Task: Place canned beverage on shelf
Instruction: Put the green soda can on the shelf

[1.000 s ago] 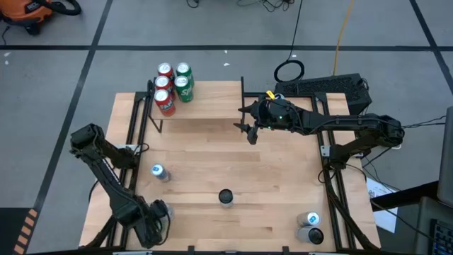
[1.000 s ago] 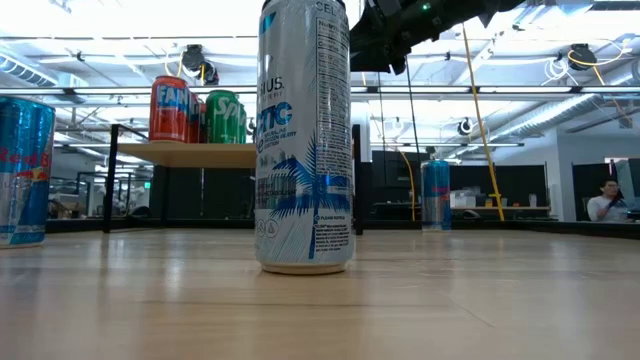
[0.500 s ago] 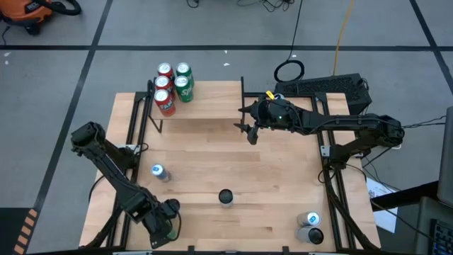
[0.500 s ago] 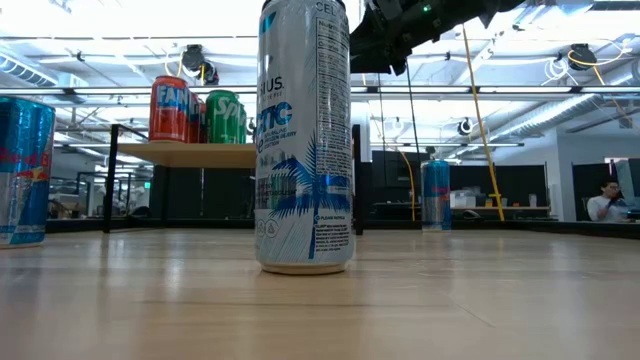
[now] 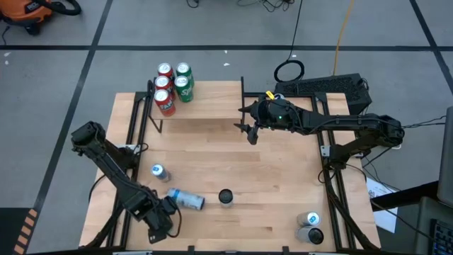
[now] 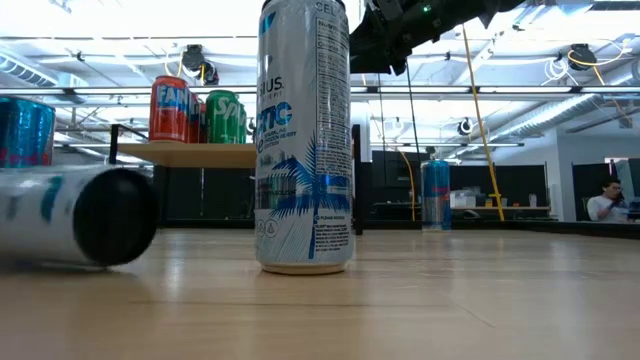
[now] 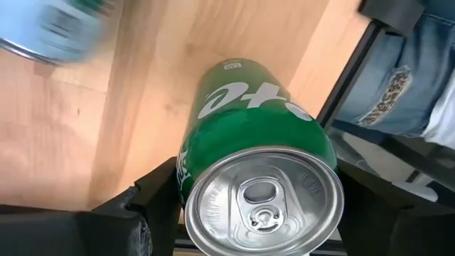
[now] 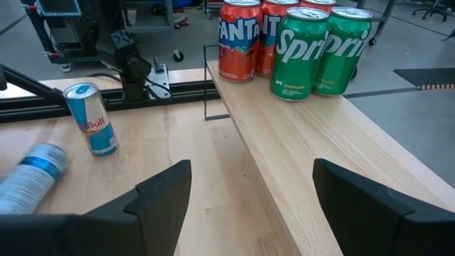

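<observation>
I have a green can [image 7: 245, 135] clamped between my left fingers [image 7: 153, 195], which stand fairly wide around its body, its pull-tab top facing my wrist camera. From above, that left hand [image 5: 157, 221] sits at about seven o'clock on the tabletop [image 5: 276, 170], close to the near edge. The shelf [image 5: 212, 99] is far off at twelve o'clock, with three red cans [image 5: 164, 88] and two green ones [image 5: 183, 81] bunched at its left end. My right fingers [image 5: 249, 131] hang open and empty near the shelf's right end, at about one o'clock.

A pale blue can [image 5: 186, 200] lies on its side just beside my left hand. I judge it could roll into the tall white can [image 5: 226, 197] standing at six o'clock, or I could bump it as I lift. Carrying toward the shelf, I could also clip the small blue can [image 5: 157, 172] at eight o'clock, or knock the crowded cans when setting down.

The tabletop is pale wood planks on a black frame. Around it is grey floor with dark lines and cables; a person's jeans [image 7: 398, 85] show beside the table.
</observation>
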